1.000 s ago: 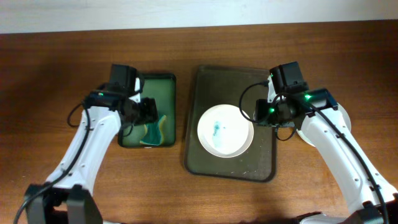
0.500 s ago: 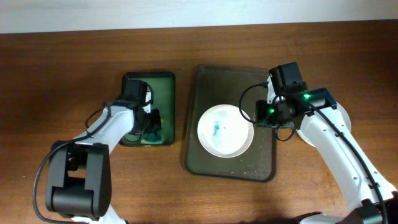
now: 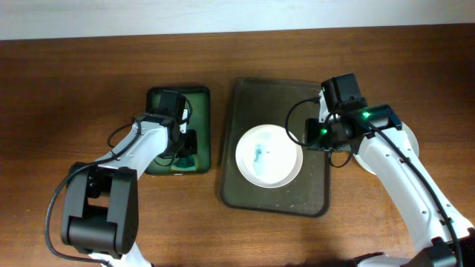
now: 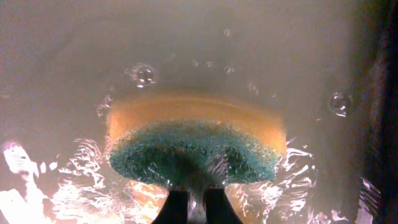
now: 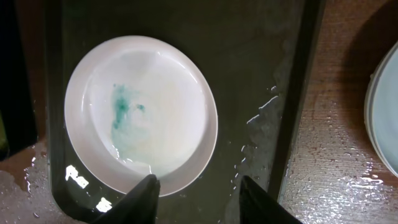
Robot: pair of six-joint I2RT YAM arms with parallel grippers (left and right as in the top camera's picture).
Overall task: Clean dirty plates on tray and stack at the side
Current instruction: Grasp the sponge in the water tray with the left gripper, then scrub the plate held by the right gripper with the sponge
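L wrist cam, closest in: L gripper (image 4: 188, 210), 2 dark fingertips nearly together, pinching the bottom edge of 1 sponge (image 4: 196, 146). The sponge has two layers, a coarse teal scrub face toward the cam and soft yellow-orange foam behind, and it's bowed into an arc. It's in the water, w/ bubbles and bright ripples around it. Overhead shows that's 1 green basin (image 3: 199, 95), rectangular w/ rounded corners, just left of the tray.

Over to the R wrist cam: R gripper (image 5: 198, 186), fingers partly open, nothing btwn them, hanging over the plate's near rim. Below it is 1 dirty plate (image 5: 142, 112): round, white, glossy, teal smear left of centre. It sits on 1 tray (image 5: 273, 68), which is dark, rectangular w/ a raised lip, and beaded w/ droplets. Past the tray's edge is the wood-grain table (image 5: 336, 162), wet in spots. At the frame edge there's a pale round clean plate (image 5: 387, 106), off to the side. Can't tell if more are stacked under it.
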